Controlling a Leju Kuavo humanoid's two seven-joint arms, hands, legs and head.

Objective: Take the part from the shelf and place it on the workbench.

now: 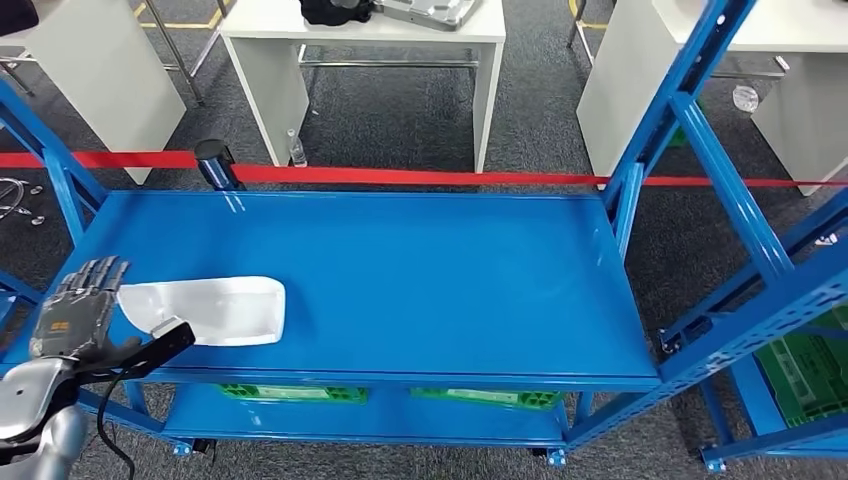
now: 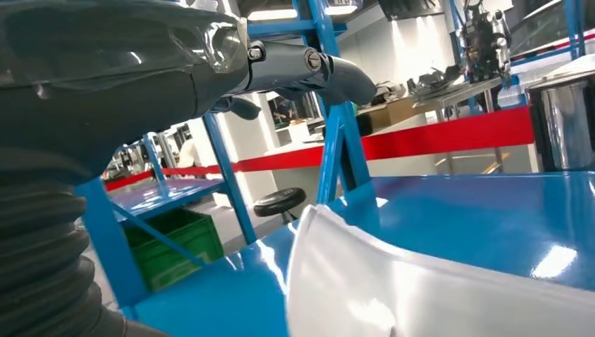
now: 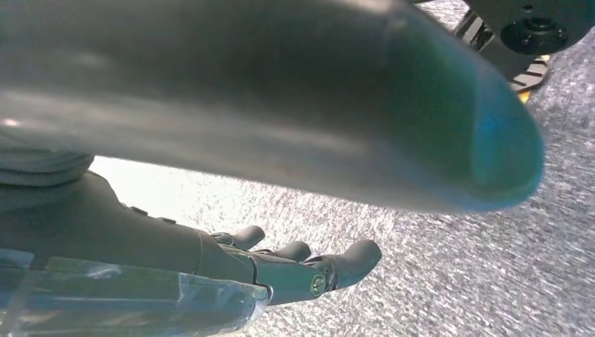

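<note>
The part (image 1: 215, 310) is a white, shallow, curved shell lying flat on the blue shelf (image 1: 430, 270) near its front left corner. My left hand (image 1: 85, 310) is at the part's left end with its fingers (image 1: 95, 280) spread and straight, and its black camera mount reaches over the part's near edge. It has no grip on the part. In the left wrist view the part (image 2: 421, 295) lies just beyond the hand, below the fingers. My right hand (image 3: 281, 267) hangs over grey carpet, its fingers loosely extended and holding nothing.
Blue uprights (image 1: 680, 110) and slanted braces frame the shelf's right side. A red barrier tape (image 1: 400, 176) runs behind the shelf, with white tables (image 1: 370, 40) beyond it. Green crates (image 1: 295, 393) sit on the lower level. Most of the shelf top to the right of the part is bare.
</note>
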